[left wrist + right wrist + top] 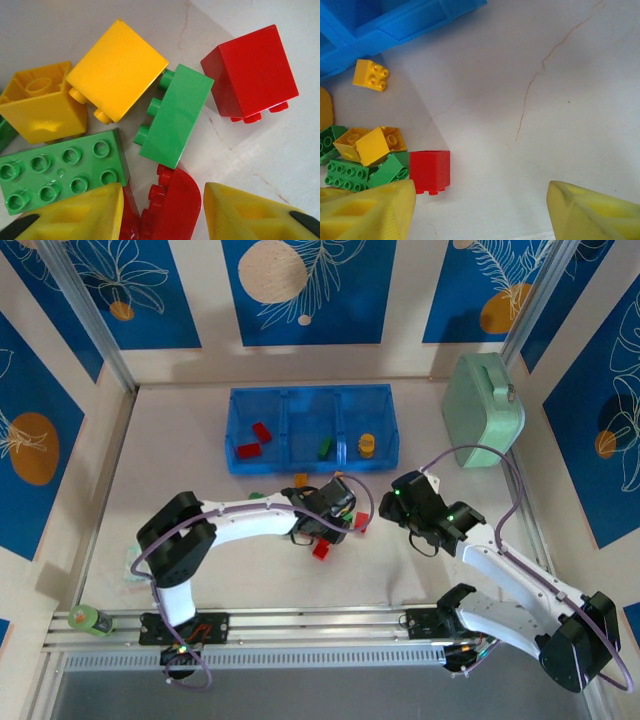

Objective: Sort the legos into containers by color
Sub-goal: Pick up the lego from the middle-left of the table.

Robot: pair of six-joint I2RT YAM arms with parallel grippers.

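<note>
So the left fingers (70,215) are partly apart, with a red rounded brick (172,202) right between them. One finger is clear of it and the other is right at its edge, so they're not squeezing it. Just beyond sit a green brick (175,117) and a yellow brick (117,67), touching each other.

The right fingers (370,212) are spread wide over the bare surface (545,125), gripping nothing, with a red cube (431,171) just beside one finger.

The blue tray (310,392) sits further back: reds in the left compartment, green in the middle, yellow-orange on the right.
</note>
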